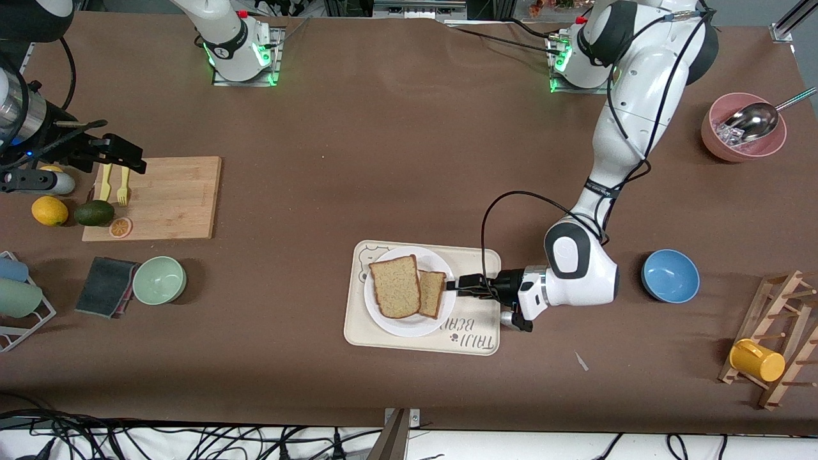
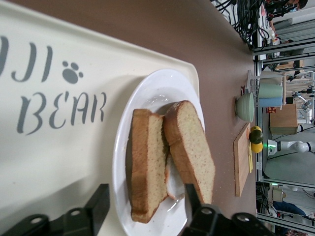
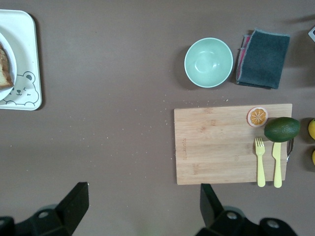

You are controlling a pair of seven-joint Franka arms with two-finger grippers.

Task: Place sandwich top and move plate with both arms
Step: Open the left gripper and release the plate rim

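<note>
The white plate sits on the cream bear-print tray near the table's middle. The sandwich top, a large tan slice, lies on the plate and leans over a smaller, darker slice. In the left wrist view the sandwich top rests against that smaller slice on the plate. My left gripper is open at the plate's rim on the left arm's side, its fingers either side of the slices' ends and gripping nothing. My right gripper waits open and empty, high by the cutting board.
A wooden cutting board with a yellow fork and knife, an avocado and a lemon beside it lies toward the right arm's end, with a green bowl and dark cloth nearer the camera. A blue bowl, pink bowl and cup rack stand toward the left arm's end.
</note>
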